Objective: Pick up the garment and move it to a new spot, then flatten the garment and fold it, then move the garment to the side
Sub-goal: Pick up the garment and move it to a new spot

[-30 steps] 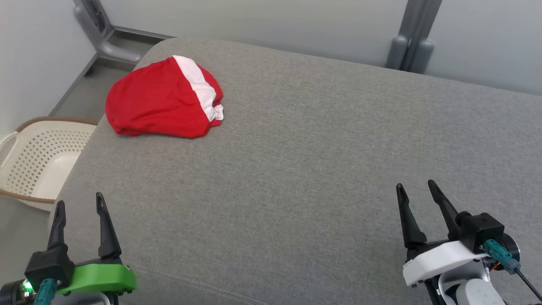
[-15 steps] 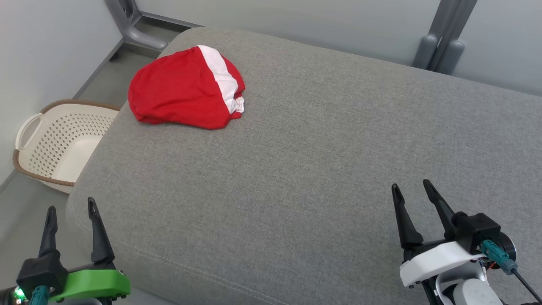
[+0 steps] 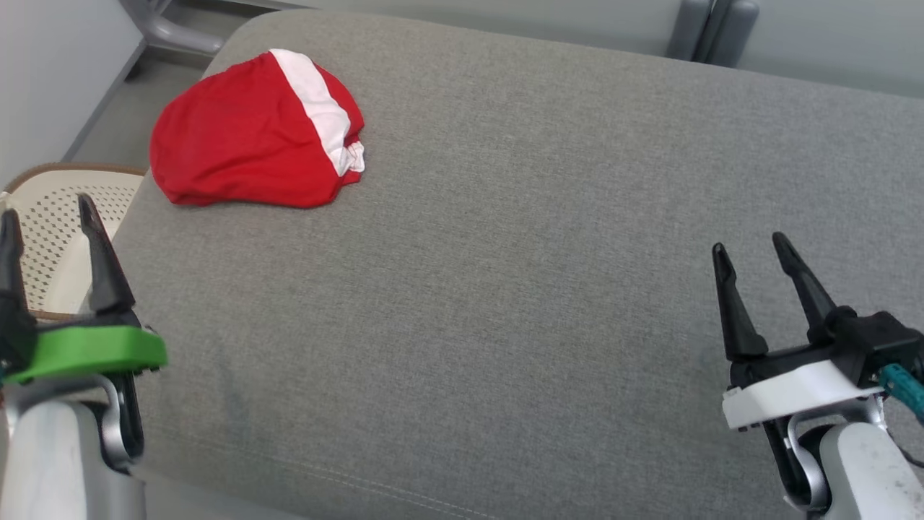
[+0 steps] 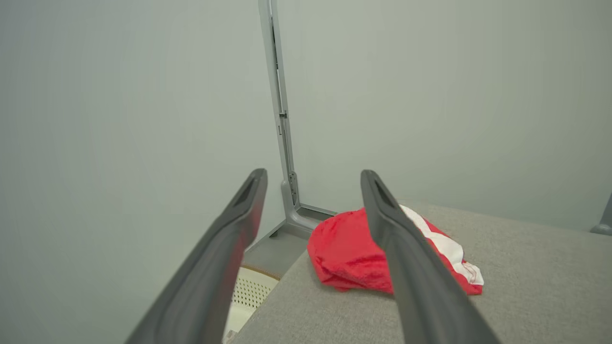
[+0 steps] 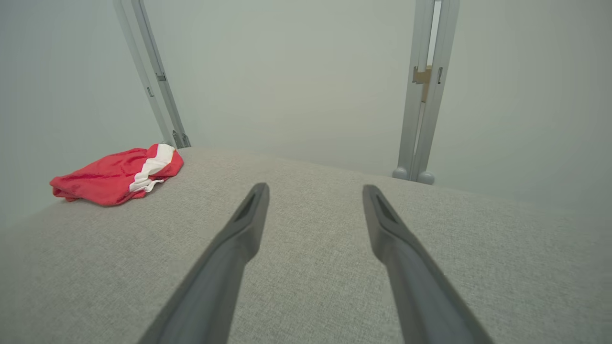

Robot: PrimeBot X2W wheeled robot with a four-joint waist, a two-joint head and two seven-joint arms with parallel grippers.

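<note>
A red garment (image 3: pixel 249 137) with a white band lies bunched at the far left corner of the grey cushioned surface (image 3: pixel 505 253). The left wrist view has the garment (image 4: pixel 344 251) partly behind my right-hand finger, and the right wrist view has the garment (image 5: pixel 114 176) far off at the left. My left gripper (image 3: pixel 47 217) stands open at the cushion's left edge, well short of the garment. Over the cushion's near right part, my right gripper (image 3: pixel 751 245) is open with nothing between its fingers.
A cream perforated laundry basket (image 3: pixel 50 217) with a brown rim sits on the floor left of the cushion, behind my left gripper. Grey partition posts (image 3: pixel 711 29) and pale walls stand behind the cushion's far edge.
The head camera has shifted, so the whole scene sits differently. Both grippers stand higher in the picture than before, still open; the garment lies as it did on the cushion.
</note>
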